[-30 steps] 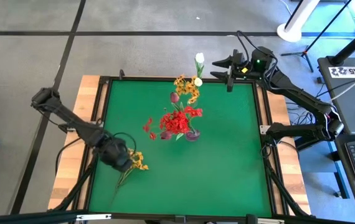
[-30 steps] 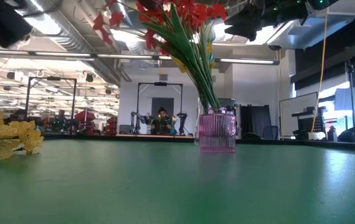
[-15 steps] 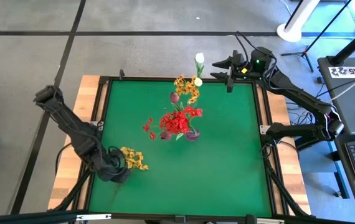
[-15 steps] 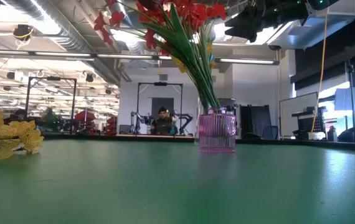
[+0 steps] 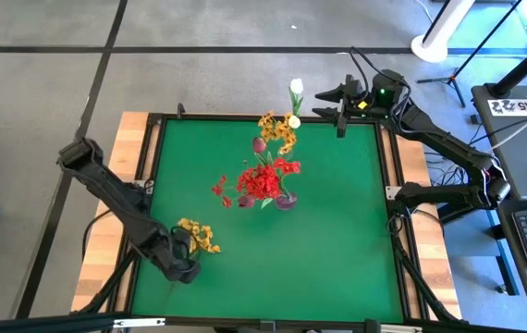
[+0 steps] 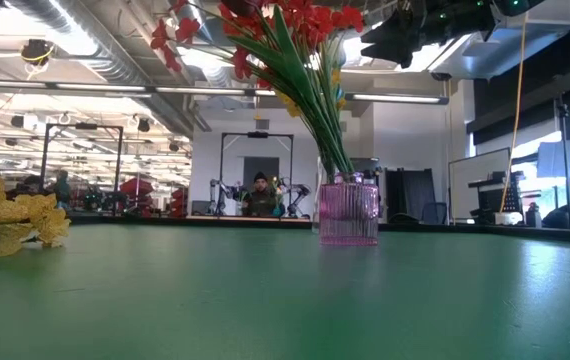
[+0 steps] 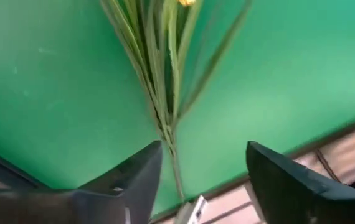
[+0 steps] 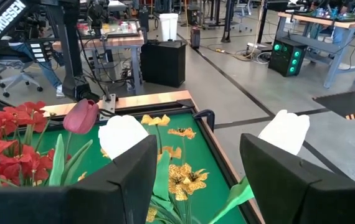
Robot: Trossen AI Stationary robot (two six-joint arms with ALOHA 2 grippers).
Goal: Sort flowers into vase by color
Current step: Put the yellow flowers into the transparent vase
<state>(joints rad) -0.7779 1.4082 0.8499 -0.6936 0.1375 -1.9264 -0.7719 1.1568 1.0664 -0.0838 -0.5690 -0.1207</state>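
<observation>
A green worktop (image 5: 328, 250) framed in wood sits in a busy workshop, with a pink ribbed vase (image 6: 348, 213) near its middle. That vase already carries the red flowers (image 5: 262, 181), and more yellow-orange, white and dark red blooms (image 5: 280, 129) show behind it toward the far edge. One yellow-orange sprig (image 5: 197, 237) lies flat near the near-left corner, not yet sorted. My left claw (image 7: 202, 180) hangs low over its stem (image 7: 164, 118), fingers spread wide on either side, gripping nothing. My right claw (image 8: 193, 171) waits, wide and empty, at the far right corner beside the white tulips (image 8: 123, 136). I judge the sorting well along, with this sprig left.
</observation>
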